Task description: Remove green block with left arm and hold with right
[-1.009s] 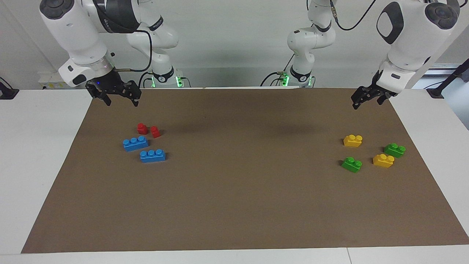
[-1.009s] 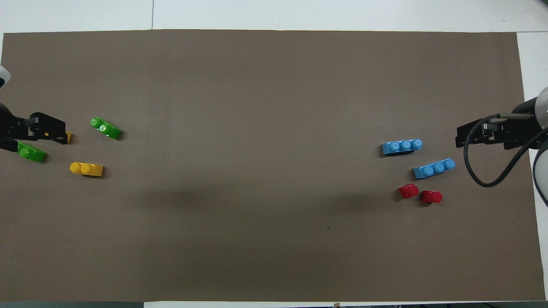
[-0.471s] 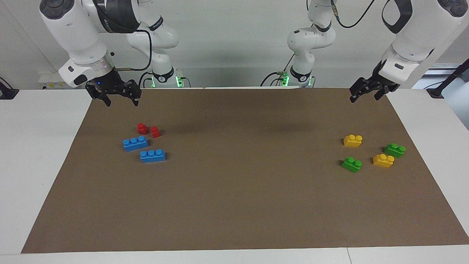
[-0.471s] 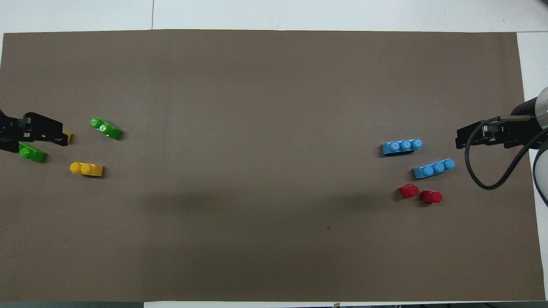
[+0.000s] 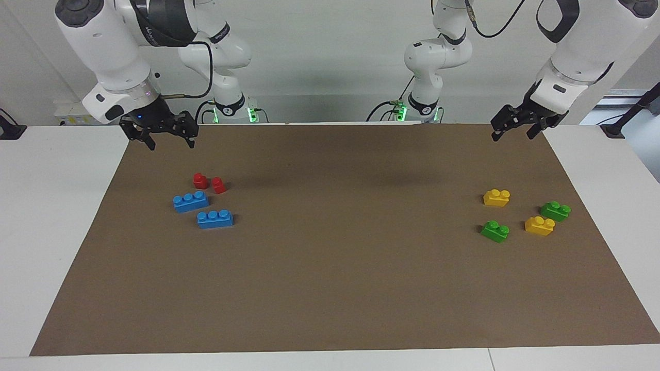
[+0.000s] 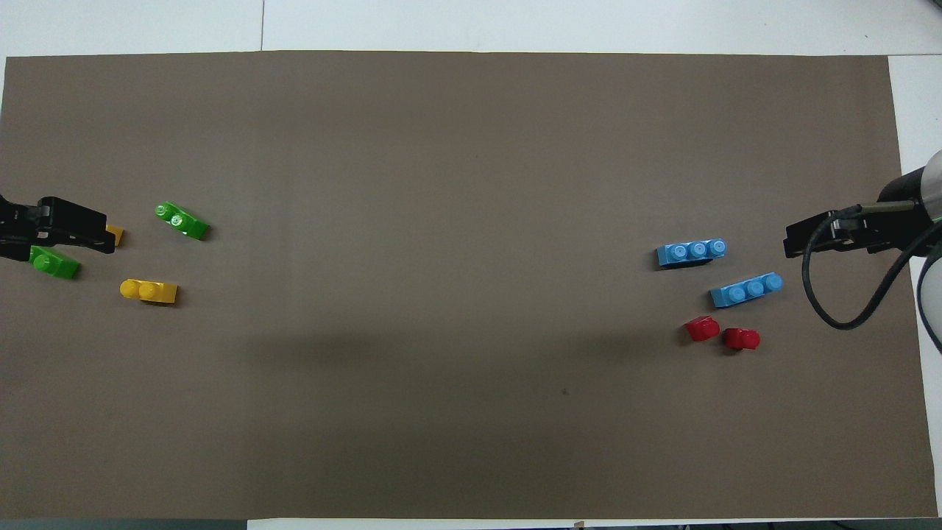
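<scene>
Two green blocks lie on the brown mat at the left arm's end. One green block [image 5: 495, 230] [image 6: 181, 219] lies farther from the robots. The other green block [image 5: 555, 210] [image 6: 54, 262] lies closer to the mat's end edge. My left gripper [image 5: 512, 135] [image 6: 70, 230] is open and empty, raised over the middle of the left arm's end of the mat, apart from all blocks. My right gripper [image 5: 170, 144] [image 6: 813, 239] is open and empty, up over the middle of the right arm's end of the mat, where that arm waits.
Two yellow bricks [image 5: 496, 197] [image 5: 539, 225] lie among the green ones; the overhead view shows one partly covered by the left gripper. Two blue bricks [image 5: 191, 201] [image 5: 215, 219] and two small red pieces [image 5: 209, 183] lie at the right arm's end.
My left gripper has risen and drawn back toward the robots' edge of the mat. The right gripper has barely moved. No block has moved.
</scene>
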